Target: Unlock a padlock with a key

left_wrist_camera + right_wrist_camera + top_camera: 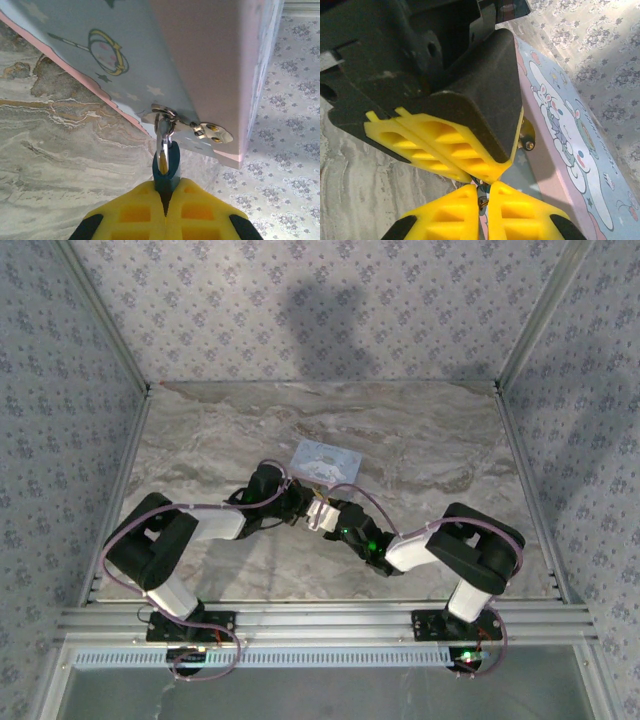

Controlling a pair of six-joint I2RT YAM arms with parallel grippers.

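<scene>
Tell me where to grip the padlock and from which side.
Pinch the padlock by its blue body, coming from the end away from the tin. Its shackle is hooked through the tin's hasp, so only the body sticks out free. The left gripper holds it so.

Table (430, 450) has a grey-brown marble-look top with pale streaks and some darker brown blotches. Along the near edge there's a ribbed aluminium rail (320, 620) running the whole width. Sitting on the top, about mid-table and a bit toward the back, is a pale blue tin (325, 461). It's turned at an angle to the edges, with a pink-trimmed lid and a white cartoon critter printed on it.
</scene>
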